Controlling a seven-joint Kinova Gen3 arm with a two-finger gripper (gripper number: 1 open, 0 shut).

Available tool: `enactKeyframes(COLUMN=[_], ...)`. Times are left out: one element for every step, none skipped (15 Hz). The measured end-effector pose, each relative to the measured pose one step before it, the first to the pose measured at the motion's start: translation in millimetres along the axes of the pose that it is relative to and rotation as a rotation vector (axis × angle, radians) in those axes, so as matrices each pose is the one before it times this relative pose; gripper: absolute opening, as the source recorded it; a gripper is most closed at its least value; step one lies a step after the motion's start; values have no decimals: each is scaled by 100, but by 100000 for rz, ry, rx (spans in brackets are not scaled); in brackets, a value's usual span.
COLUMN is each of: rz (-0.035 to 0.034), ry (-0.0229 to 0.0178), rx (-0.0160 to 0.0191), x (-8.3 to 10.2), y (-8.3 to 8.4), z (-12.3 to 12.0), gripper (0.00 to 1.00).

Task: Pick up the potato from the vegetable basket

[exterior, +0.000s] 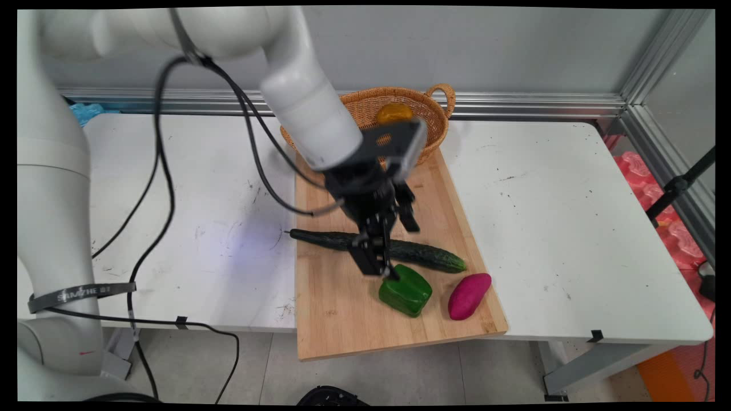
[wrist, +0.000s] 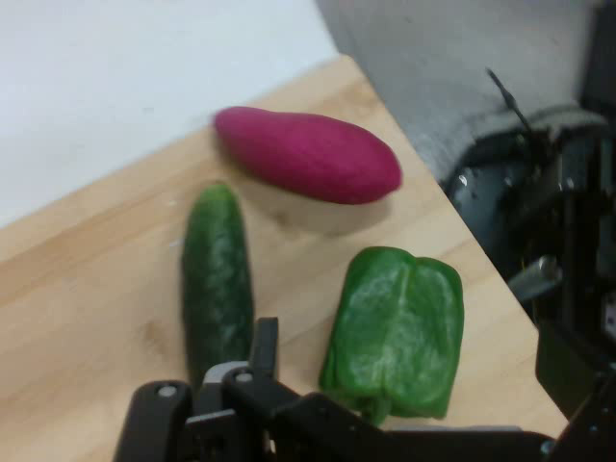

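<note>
Grey band (exterior: 83, 293) round the arm's lower link, faint lettering on it too blurred to read

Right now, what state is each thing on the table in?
gripper: low over the cutting board, above the cucumber; fingers unclear.
cucumber: lying flat across the board, whole.
green bell pepper: resting on the board, whole.
purple sweet potato: lying near the board's right edge.
wicker basket: upright, holding an orange-yellow item.
cutting board: flat, overhanging the table's near edge.

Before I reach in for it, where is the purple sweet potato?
In the main view the purple sweet potato lies near the cutting board's near right corner, right of the green pepper and just past the cucumber's right end.
</note>
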Motion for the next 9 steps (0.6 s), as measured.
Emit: enactKeyframes(rz=[-2148,-3748,-2424,-3646,-2407,-4238,-3576,-4184,-4132], ry=[314,463,272,368,265,452,325,288,1], rx=[1094,1996,1344,2077,1403,2458,2166,2524,2635], x=[31,-24,-31,-85,-64,-154,-169,-218,-309], y=[41,-44,-46,-172,-142,-339,-345,-487,-537], z=[-748,-1217,-798,-1128,-739,-1194,-984,-1086,-1028], gripper=[100,100,100,100,100,100,100,100,100])
